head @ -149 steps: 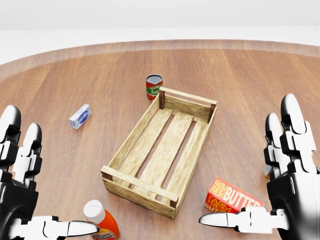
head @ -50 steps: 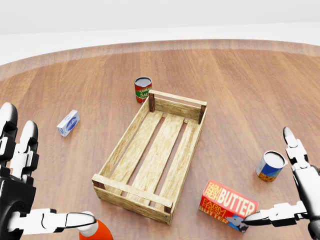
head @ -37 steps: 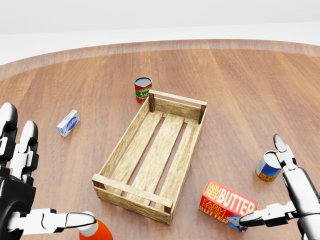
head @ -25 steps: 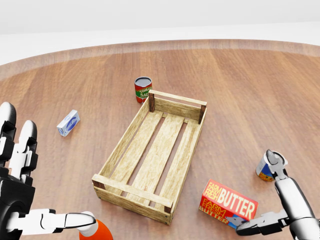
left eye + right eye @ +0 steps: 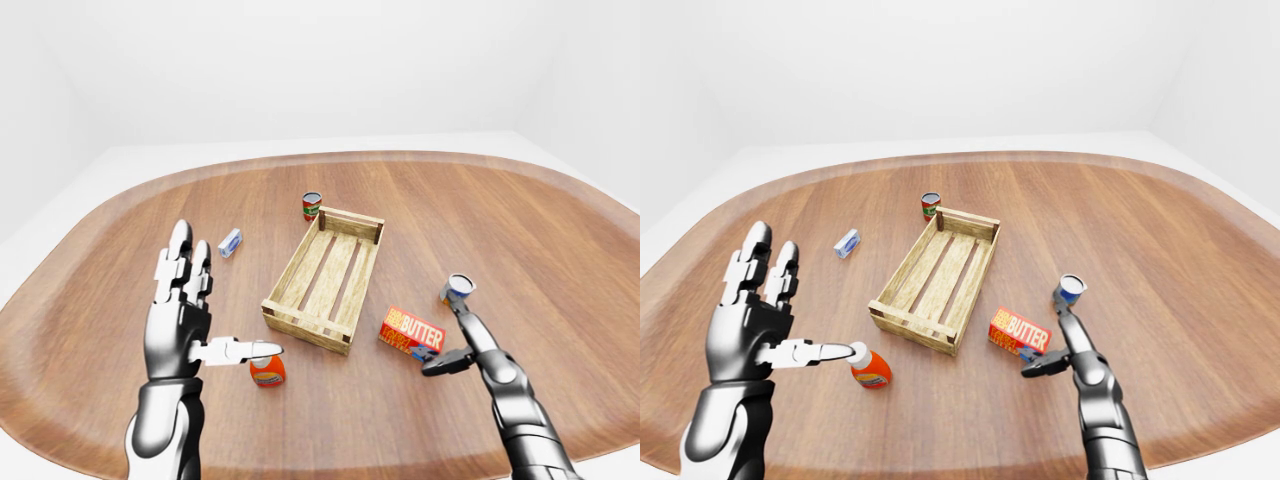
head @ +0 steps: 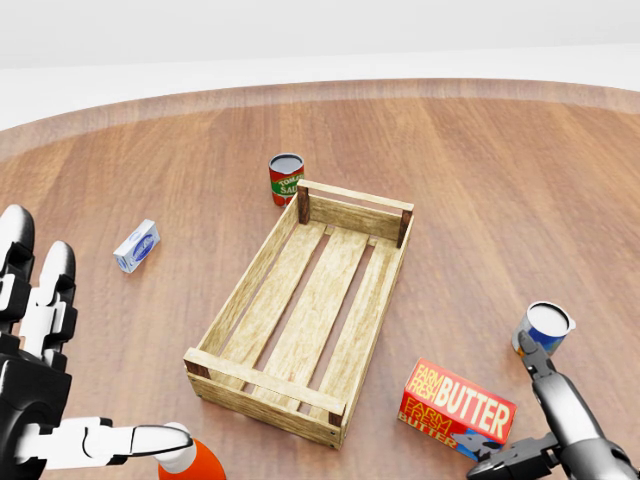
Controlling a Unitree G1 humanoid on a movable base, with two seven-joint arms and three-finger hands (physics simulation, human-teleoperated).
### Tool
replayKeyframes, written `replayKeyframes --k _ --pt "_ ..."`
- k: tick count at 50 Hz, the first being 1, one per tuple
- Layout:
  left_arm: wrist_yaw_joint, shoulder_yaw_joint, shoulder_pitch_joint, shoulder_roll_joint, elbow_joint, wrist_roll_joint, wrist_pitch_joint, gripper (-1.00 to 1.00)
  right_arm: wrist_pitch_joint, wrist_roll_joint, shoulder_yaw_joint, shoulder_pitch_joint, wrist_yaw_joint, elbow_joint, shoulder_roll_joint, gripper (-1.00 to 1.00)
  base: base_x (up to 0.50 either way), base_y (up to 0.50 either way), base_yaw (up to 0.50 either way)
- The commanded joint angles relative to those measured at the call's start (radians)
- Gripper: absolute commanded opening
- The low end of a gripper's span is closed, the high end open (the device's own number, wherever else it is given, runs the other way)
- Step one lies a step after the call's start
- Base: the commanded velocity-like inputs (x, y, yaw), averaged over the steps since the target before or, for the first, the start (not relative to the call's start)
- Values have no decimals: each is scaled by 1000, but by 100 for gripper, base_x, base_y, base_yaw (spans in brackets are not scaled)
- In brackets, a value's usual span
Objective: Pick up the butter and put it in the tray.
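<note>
Butter (image 6: 457,408) lies flat on the bench (image 6: 480,180), just beside the lower right corner of the tray (image 6: 307,316) in the head view, and outside it. Its label faces up. No finger closes round it.

Change over the last second: my right hand (image 5: 452,345) has dropped lower and moved slightly left, toward the butter, in the head view. One finger (image 6: 548,385) now points up toward the blue can (image 6: 542,331), and the thumb (image 6: 505,462) lies at the box's lower right corner, touching it or just short of it; I cannot tell which. I judge this to be the approach to the grasp, with the pick not yet made. The tray, the butter and the cans have not moved, and the camera has held steady over that second.

Right hand: spread open, fingers apart, holding nothing. To grip, it would need the thumb on one long side of the box and a finger on the other.

Left hand (image 5: 765,315): open, fingers upright, thumb stretched out level with its tip at the cap of the orange bottle (image 5: 868,370). It holds nothing.

Other items: red can (image 6: 285,179) just beyond the tray's upper corner; small white box (image 6: 136,245) well apart at left.
</note>
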Motion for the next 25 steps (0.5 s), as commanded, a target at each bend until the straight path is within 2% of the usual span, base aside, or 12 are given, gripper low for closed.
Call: replayKeyframes --k 1,14,25 --pt "2 -3 -1 0 2 3 0 100 0 -7 24 -45 -12 91 -16 100 0 0 0" --pt "2 2 -2 1 0 0 0 100 0 8 42 -109 -35 231 -31 100 0 0 0" --pt "1 3 -4 1 7 1 0 100 0 13 56 -137 -39 268 -40 100 0 0 0"
